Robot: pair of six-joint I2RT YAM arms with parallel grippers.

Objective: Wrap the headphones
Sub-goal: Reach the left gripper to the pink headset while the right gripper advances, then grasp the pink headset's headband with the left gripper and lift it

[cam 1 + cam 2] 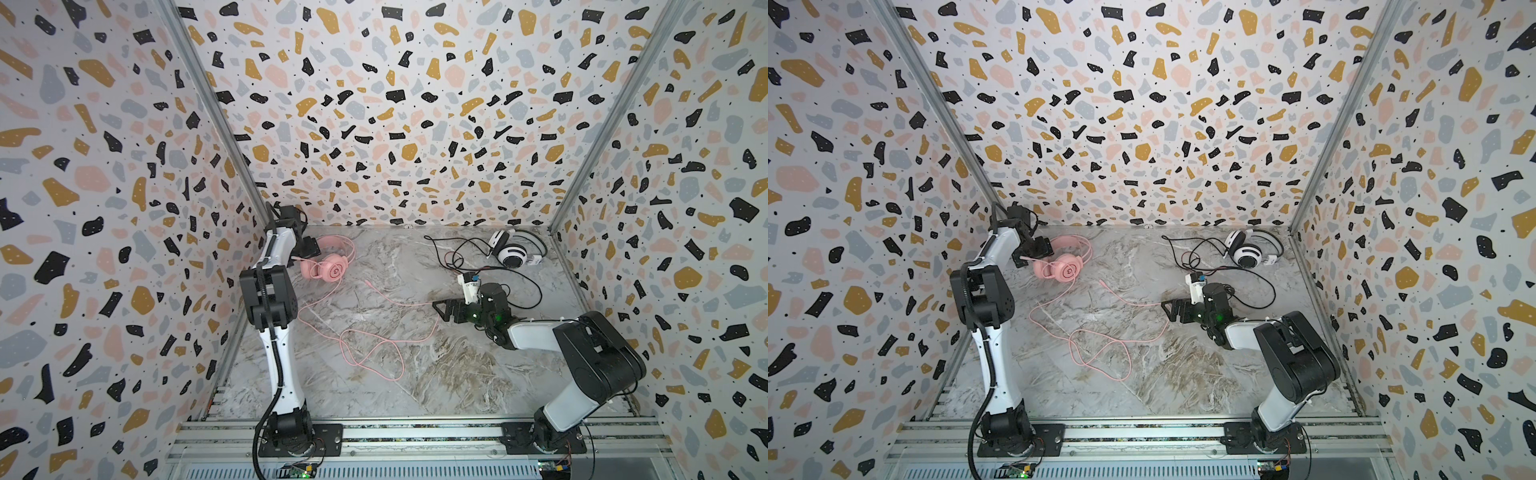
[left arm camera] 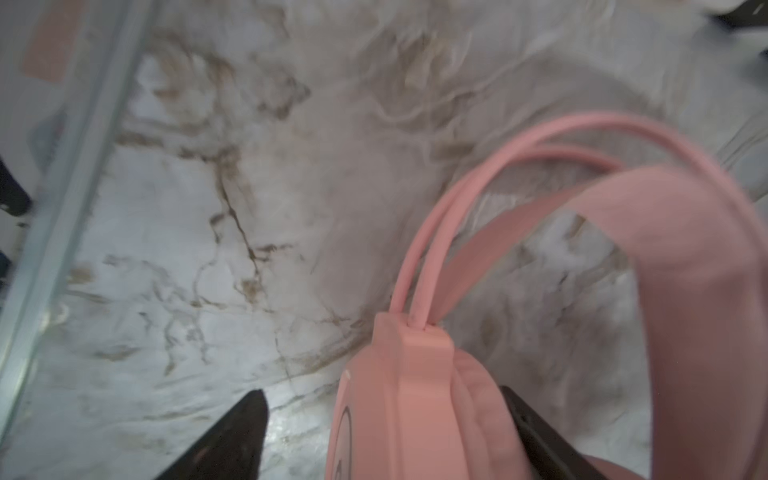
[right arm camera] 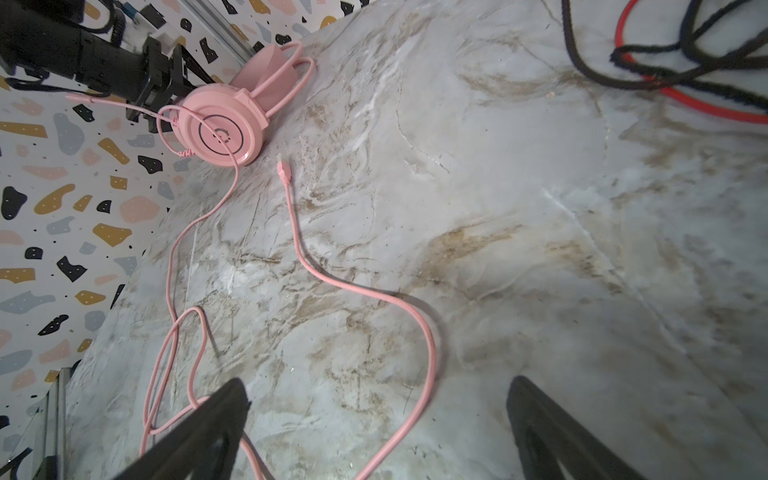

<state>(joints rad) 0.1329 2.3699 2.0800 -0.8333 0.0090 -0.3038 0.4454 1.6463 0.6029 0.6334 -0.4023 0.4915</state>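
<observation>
Pink headset (image 1: pixel 332 268) lay at the rear left of the bench (image 1: pixel 415 382), near the left wall. Left end effector (image 1: pixel 309 248) stood at it. In the left wrist view, which was blurred, its jaws straddled one ear cup (image 2: pixel 399 415): one finger (image 2: pixel 536 436) lay against the cushion side, while the other (image 2: pixel 245 432) stood clear with bench showing in the gap. It was open, with no grip made.

Pink cord (image 1: pixel 374 345) ran loose from the headset across the middle of the bench in loops, with its plug (image 3: pixel 284 166) lying free near the ear cup.

Right end effector (image 1: pixel 442 309) hung over the centre of the bench with jaws spread wide and nothing held. Part of the pink cord lay beneath it.

White-and-black headset (image 1: pixel 513 251) rested at the rear right corner, with its black and red cords (image 1: pixel 457 257) tangled on the bench beside it.
</observation>
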